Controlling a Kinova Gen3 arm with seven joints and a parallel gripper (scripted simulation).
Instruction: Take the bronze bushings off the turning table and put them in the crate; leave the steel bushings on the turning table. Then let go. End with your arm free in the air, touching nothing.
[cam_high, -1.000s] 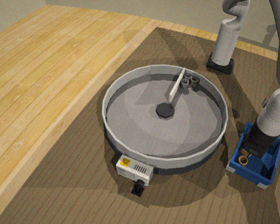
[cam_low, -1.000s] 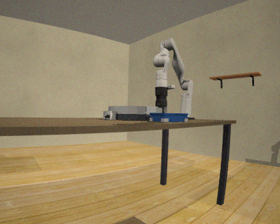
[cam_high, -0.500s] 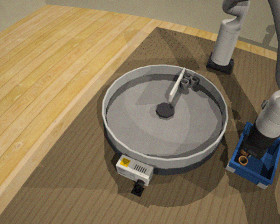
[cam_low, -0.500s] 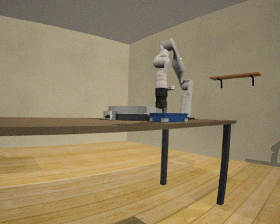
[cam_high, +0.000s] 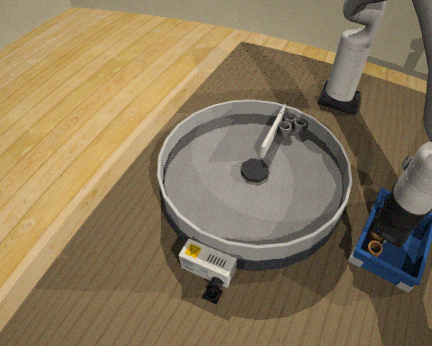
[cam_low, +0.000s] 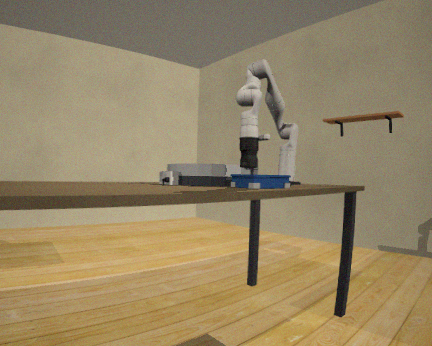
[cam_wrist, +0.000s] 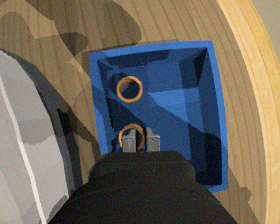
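Note:
My gripper (cam_wrist: 141, 135) is low inside the blue crate (cam_wrist: 158, 110) and is partly open, its fingers either side of a bronze bushing's wall without gripping it. A second bronze bushing (cam_wrist: 129, 88) lies on the crate floor beyond it. In the top view the crate (cam_high: 393, 245) stands right of the turning table (cam_high: 254, 177), with a bronze bushing (cam_high: 374, 246) showing beside my gripper body. Three steel bushings (cam_high: 292, 125) stand together at the table's far side, next to a white divider bar (cam_high: 273, 131). In the exterior view my gripper (cam_low: 248, 167) dips into the crate (cam_low: 260, 180).
A white motor box (cam_high: 207, 261) sits at the turning table's front edge. The arm's base (cam_high: 345, 70) stands behind the table. The turning table's raised grey rim lies left of the crate. The table edge runs close to the crate's right side in the wrist view.

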